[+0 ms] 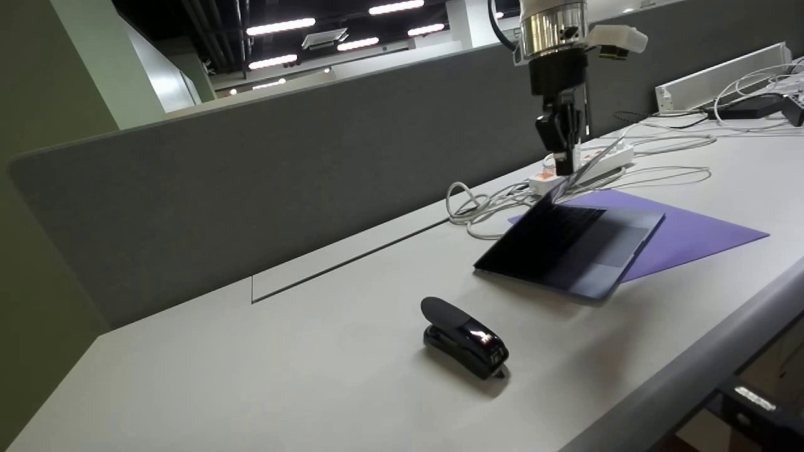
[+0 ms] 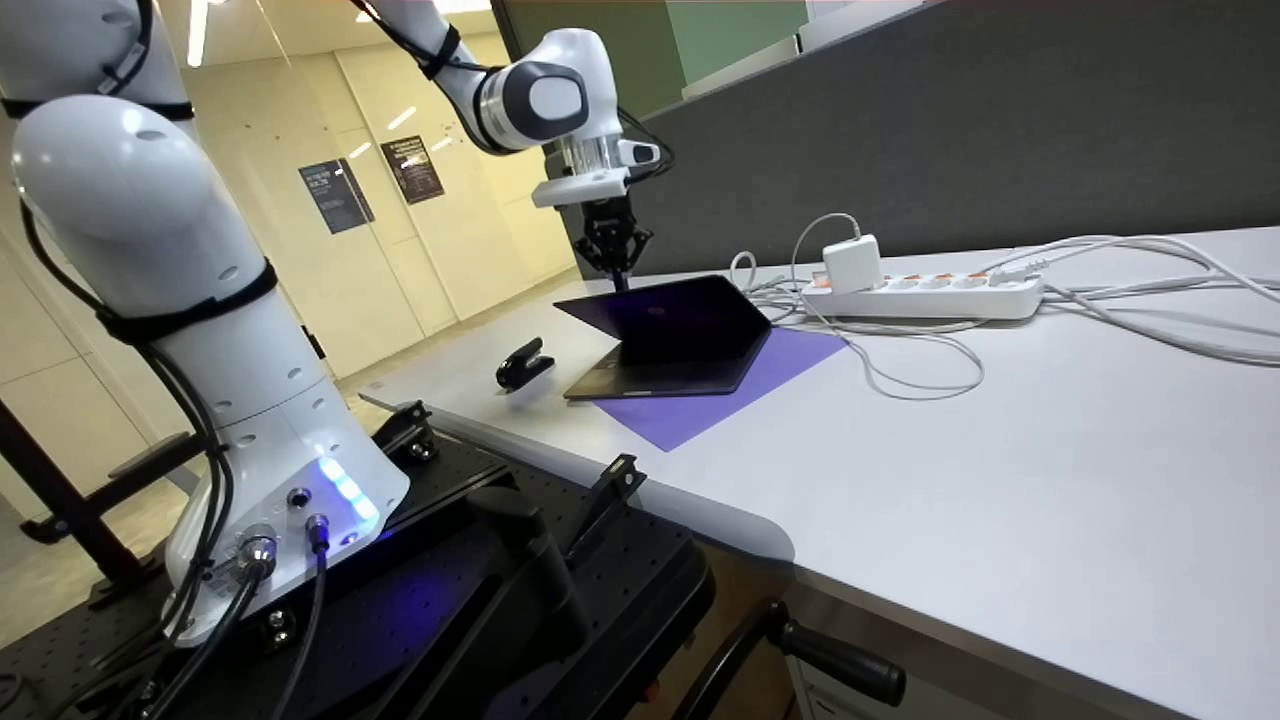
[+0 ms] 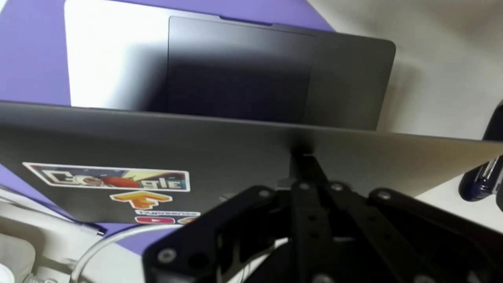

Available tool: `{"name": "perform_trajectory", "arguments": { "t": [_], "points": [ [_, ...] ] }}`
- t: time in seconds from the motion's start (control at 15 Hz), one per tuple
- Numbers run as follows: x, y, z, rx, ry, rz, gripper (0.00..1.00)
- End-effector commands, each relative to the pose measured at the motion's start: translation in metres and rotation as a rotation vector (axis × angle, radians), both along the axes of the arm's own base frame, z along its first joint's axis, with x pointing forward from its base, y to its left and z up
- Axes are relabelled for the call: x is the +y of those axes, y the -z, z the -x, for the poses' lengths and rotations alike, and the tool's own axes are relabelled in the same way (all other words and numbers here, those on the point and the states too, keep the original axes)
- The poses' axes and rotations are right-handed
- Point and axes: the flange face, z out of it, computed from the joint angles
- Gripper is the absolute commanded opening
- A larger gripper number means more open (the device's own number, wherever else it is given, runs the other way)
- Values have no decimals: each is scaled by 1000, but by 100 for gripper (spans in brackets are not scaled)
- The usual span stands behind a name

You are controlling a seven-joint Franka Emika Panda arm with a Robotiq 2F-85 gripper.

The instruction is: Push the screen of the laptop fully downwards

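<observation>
The grey laptop (image 1: pixel 619 242) stands open on the desk, partly on a flat purple sheet; its base also shows in an exterior view (image 2: pixel 640 375) and the wrist view (image 3: pixel 239 70). Its screen (image 2: pixel 695 320) is tilted up, partly open, with a dark display side. The wrist view shows the grey outer face of the screen (image 3: pixel 235 145) with colourful stickers. My gripper (image 3: pixel 302 153) is shut and empty, pointing down at that outer face near the upper edge. The fingertips (image 1: pixel 564 166) are at or very close to the screen; contact is not certain. They also show in an exterior view (image 2: pixel 620 282).
The purple sheet (image 1: pixel 697 235) lies under the laptop. A black stapler-like object (image 1: pixel 465 339) lies beside it. A white power strip (image 2: pixel 930 297) with a charger (image 2: pixel 852 264) and loose cables is behind the laptop. A grey partition (image 1: pixel 314 176) runs along the desk's back.
</observation>
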Motion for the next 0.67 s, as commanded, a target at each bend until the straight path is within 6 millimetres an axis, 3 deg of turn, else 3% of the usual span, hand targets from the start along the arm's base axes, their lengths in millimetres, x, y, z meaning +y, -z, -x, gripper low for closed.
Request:
{"name": "perform_trajectory", "arguments": {
  "t": [0.0, 0.6],
  "points": [
    [-12, 14, 18, 9, 72, 4, 0],
    [-36, 59, 43, 38, 163, 11, 0]
  ]
}}
